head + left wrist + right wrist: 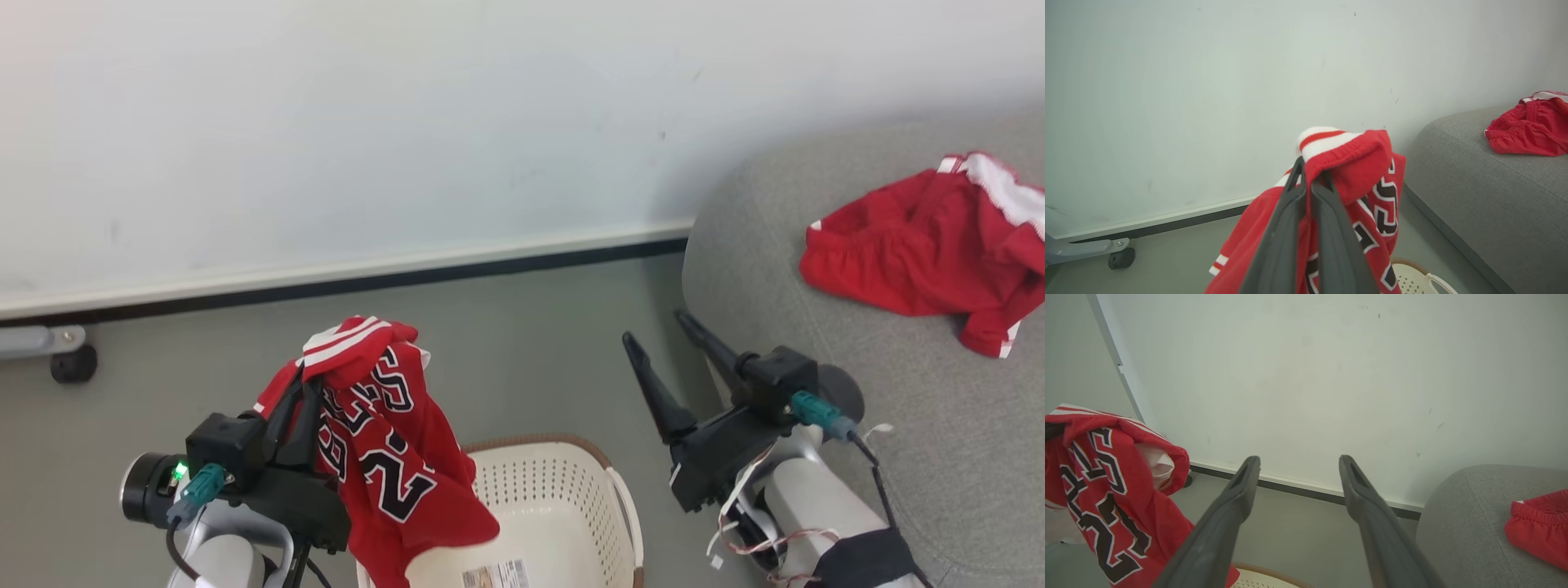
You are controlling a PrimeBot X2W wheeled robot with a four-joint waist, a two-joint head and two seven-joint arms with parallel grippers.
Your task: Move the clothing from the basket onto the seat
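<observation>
My left gripper point(304, 382) is shut on the red jersey point(384, 441), which hangs from it above the left side of the cream basket point(563, 506); its white-edged black lettering shows. In the left wrist view the fingers point(1290, 212) pinch the jersey point(1367, 179) near its striped trim. The plain red garment point(931, 245) with white trim lies crumpled on the grey seat point(816, 286) at the right. My right gripper point(657, 327) stands open beside the seat's left edge, holding nothing; its fingers point(1237, 506) spread wide in the right wrist view, the jersey point(1106, 490) at their left.
A pale wall with a dark skirting strip point(408, 278) runs behind the grey floor. A caster wheel on a grey leg point(72, 363) sits at the far left. A label point(494, 576) lies inside the basket.
</observation>
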